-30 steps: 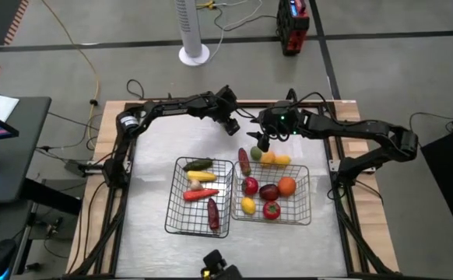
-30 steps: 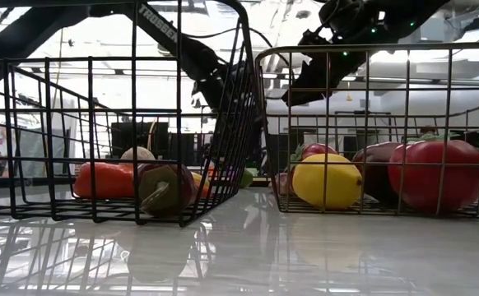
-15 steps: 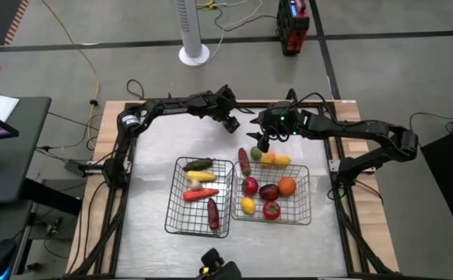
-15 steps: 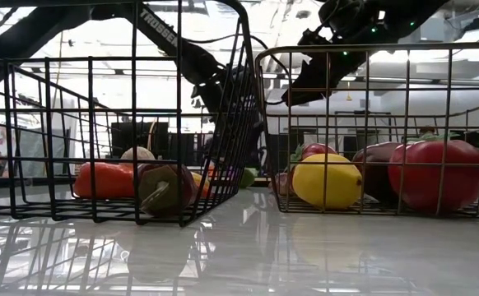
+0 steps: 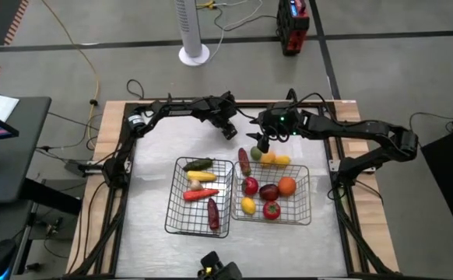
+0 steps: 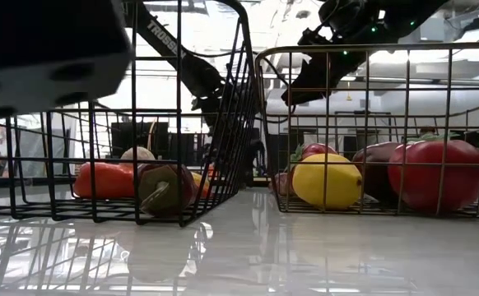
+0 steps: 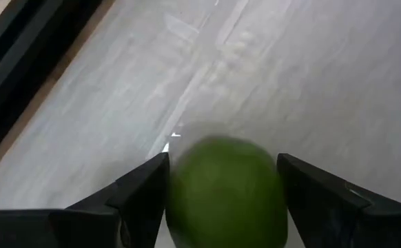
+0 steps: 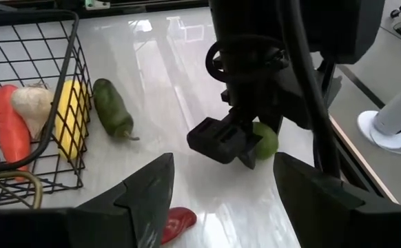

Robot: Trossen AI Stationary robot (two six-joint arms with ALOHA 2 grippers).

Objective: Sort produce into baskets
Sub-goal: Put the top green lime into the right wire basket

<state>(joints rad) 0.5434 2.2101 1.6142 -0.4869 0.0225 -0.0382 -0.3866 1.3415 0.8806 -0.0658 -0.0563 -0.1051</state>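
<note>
The left gripper (image 5: 229, 128) is clamped on a round green fruit (image 7: 227, 189), fingers (image 7: 144, 186) snug on both sides. In the right wrist view you can see it hanging just above the table (image 5: 152, 148), green fruit poking out behind the jaws. Bare tabletop all around it, with the table's far edge close behind.

The left basket (image 5: 177, 194) sits nearer the front than that gripper, well apart, holding long pieces: yellow (image 5: 201, 176), red (image 5: 194, 194) and maroon (image 5: 213, 214).

The right gripper (image 5: 261, 143) hovers right at the far rim of the right basket (image 5: 307, 194), fingers spread with nothing between them. Just beside it are a maroon piece (image 5: 244, 161) and some yellow and green bits, hard to tell whether they're inside the rim or outside. That basket has round stuff: orange (image 5: 287, 185), lemon (image 6: 325, 181), tomato (image 6: 435, 174).
</note>
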